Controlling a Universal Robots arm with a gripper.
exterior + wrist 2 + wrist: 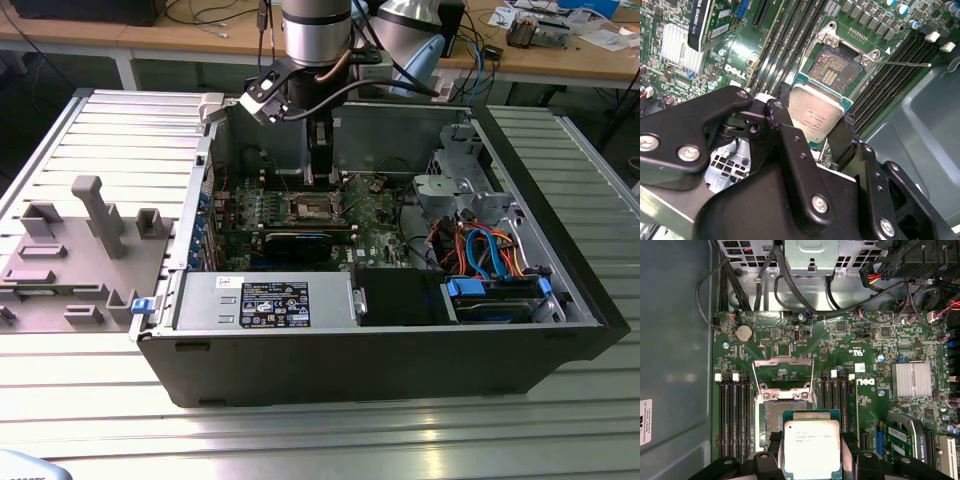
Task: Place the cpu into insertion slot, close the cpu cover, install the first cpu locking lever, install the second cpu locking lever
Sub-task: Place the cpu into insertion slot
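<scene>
Over green motherboard (872, 407), hand (811, 441) clamps cpu (812, 452) level, metal top up.

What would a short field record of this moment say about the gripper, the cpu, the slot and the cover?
gripper: shut on the cpu, over the motherboard inside the computer case
cpu: held by its edges, metal top facing both wrist views, just off the insertion slot, not seated
insertion slot: bare, contacts exposed
cpu cover: swung open
task stage: cpu not yet placed
</scene>
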